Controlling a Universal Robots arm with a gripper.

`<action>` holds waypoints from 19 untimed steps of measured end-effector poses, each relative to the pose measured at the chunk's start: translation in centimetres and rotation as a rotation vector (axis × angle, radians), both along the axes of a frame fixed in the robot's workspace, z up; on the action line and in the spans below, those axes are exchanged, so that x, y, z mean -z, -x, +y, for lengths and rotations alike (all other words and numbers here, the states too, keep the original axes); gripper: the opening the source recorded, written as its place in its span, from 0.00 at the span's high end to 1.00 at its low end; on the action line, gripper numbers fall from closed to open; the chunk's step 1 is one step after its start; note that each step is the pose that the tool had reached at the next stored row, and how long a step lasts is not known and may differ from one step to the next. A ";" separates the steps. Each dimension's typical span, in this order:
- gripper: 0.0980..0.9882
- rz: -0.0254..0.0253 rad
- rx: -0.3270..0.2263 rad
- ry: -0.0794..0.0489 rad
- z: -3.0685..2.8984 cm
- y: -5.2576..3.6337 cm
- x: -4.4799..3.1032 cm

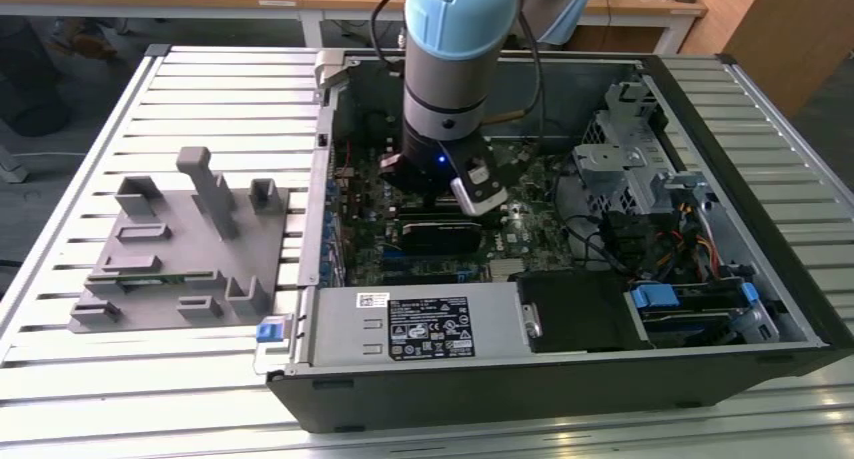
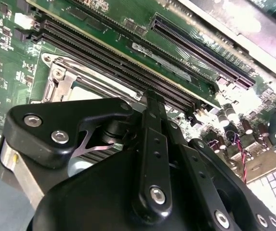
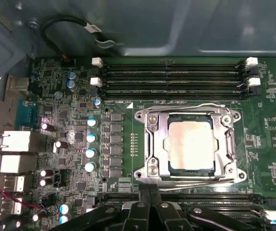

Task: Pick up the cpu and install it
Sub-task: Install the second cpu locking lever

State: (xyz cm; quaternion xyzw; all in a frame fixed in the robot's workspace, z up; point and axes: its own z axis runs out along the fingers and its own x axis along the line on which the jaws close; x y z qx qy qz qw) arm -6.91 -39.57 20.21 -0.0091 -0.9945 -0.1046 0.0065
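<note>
The cpu already lies in the socket (metal frame around it). The tool, fingers pressed narrow and holding nothing, hangs just beside it; it should withdraw squarely, avoiding the frame.

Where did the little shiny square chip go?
In the first wrist view the cpu sits in the metal-framed socket on the green motherboard, between two sets of long black memory slots.

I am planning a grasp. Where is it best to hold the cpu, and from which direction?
The cpu lies flat in the socket, ringed by the metal frame. Probably approach straight from above and grip two opposite edges, though the frame leaves little room for fingers.
</note>
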 end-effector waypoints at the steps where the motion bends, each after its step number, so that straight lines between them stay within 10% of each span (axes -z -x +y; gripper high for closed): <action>1: 0.99 0.0000 0.000 -0.001 0.00 0.06 0.06; 19: 0.99 0.0000 -0.001 -0.030 0.00 0.20 0.71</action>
